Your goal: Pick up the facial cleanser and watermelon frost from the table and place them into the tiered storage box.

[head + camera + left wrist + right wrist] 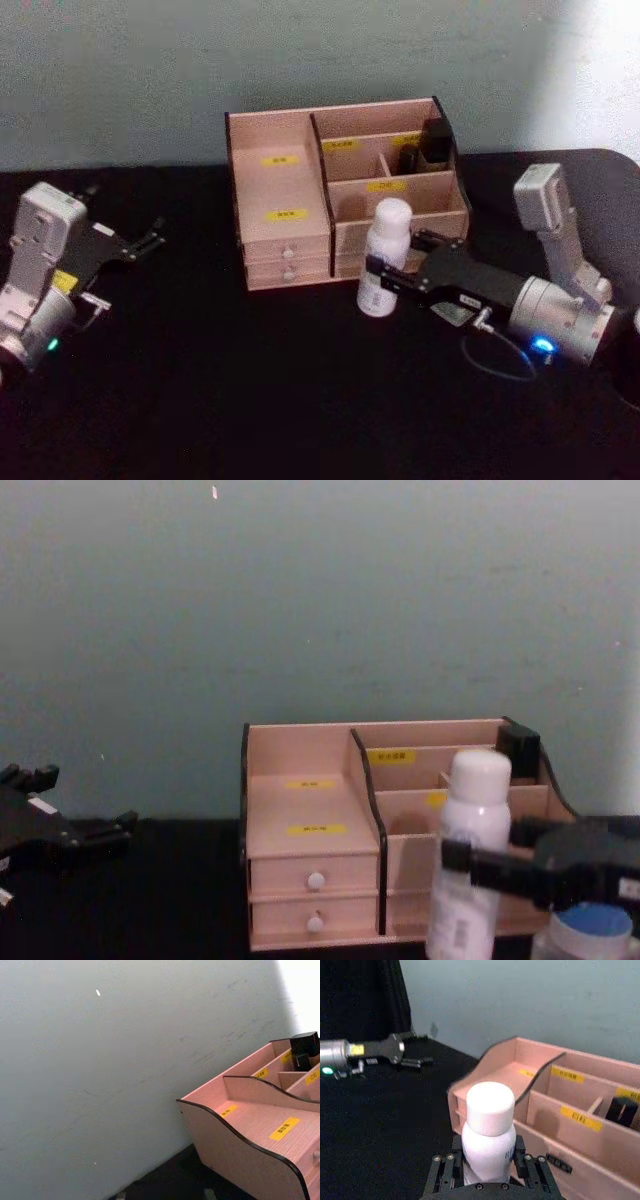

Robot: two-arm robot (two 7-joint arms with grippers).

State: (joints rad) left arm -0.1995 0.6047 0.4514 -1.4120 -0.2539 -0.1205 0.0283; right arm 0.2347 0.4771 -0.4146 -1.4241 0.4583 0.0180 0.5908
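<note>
The facial cleanser [385,255], a tall white bottle with a rounded cap, is held up off the black table just in front of the tiered storage box [290,190]. My right gripper [386,276] comes in from the right and is shut on the bottle's middle. In the right wrist view the fingers [445,1170] press both sides of the facial cleanser [489,1130]. The watermelon frost [588,930], a squat jar with a blue lid, sits low beside the bottle [470,850], under my right gripper [480,865]. My left gripper [148,238] hangs open at the far left, away from everything.
A small dark bottle [435,140] stands in the box's back right compartment. The box has two white-knobbed drawers [315,900] at its front left. A grey wall rises close behind the box. Open black tabletop [250,380] lies in front and to the left.
</note>
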